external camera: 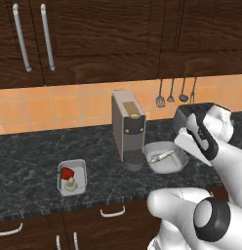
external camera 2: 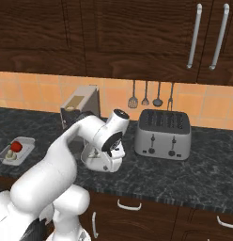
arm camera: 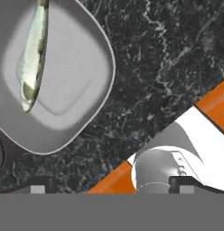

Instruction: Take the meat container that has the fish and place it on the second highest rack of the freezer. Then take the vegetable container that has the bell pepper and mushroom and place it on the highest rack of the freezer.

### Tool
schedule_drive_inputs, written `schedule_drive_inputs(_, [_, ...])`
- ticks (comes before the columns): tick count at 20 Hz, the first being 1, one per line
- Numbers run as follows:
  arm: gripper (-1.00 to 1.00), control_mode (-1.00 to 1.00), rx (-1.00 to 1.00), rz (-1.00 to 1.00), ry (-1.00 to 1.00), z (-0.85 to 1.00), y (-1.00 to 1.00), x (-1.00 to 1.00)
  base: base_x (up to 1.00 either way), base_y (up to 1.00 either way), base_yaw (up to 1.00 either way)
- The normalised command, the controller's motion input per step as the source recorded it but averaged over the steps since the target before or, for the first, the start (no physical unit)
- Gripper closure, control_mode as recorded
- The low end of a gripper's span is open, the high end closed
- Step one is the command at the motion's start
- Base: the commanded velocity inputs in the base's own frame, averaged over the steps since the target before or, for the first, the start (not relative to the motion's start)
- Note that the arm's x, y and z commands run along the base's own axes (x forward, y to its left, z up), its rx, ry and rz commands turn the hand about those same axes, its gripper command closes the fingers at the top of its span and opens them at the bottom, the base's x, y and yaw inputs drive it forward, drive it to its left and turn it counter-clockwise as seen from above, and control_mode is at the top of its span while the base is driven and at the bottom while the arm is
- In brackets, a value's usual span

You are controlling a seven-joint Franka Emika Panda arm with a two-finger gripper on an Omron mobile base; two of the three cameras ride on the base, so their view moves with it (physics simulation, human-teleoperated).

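The meat container (external camera: 167,165), a shallow grey tray, sits on the dark counter right of the coffee machine. The slim pale fish (external camera: 162,156) lies across it. In the hand view the meat container (arm camera: 73,67) fills the upper left, and the fish (arm camera: 32,58) runs along its left side. My gripper (arm camera: 110,187) is open above the counter beside the tray's right rim, holding nothing. The vegetable container (external camera: 79,171) stands further left, holding the red bell pepper (external camera: 67,173) and the mushroom (external camera: 70,184). The freezer is out of view.
A grey coffee machine (external camera: 128,126) stands close to the left of the fish tray. A silver toaster (external camera 2: 163,128) sits to its right against the orange tiled wall, with utensils (external camera 2: 145,95) hanging above. Dark wooden cabinets run above and below the counter.
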Motion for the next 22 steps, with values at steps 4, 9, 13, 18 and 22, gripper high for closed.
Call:
schedule_drive_inputs(4, [-1.0, -1.0, -0.01, 0.0, -0.07, -0.54, 0.02, 0.34, 0.0, 0.0, 0.0])
schedule_drive_inputs(9, [-1.0, -1.0, -0.01, -0.04, -0.01, -0.48, 0.02, 0.14, 0.0, 0.0, 0.0])
schedule_drive_inputs(13, [-1.0, -1.0, 0.0, -0.14, 0.02, -0.52, 0.0, 0.08, 0.0, 0.0, 0.0])
schedule_drive_inputs(18, [-1.0, -1.0, 0.0, -0.15, 0.08, -0.3, 0.05, 0.28, 0.0, 0.0, 0.0])
schedule_drive_inputs(22, [1.0, -1.0, -0.03, -0.14, 0.08, -0.36, 0.3, 0.07, 0.0, 0.0, 0.0])
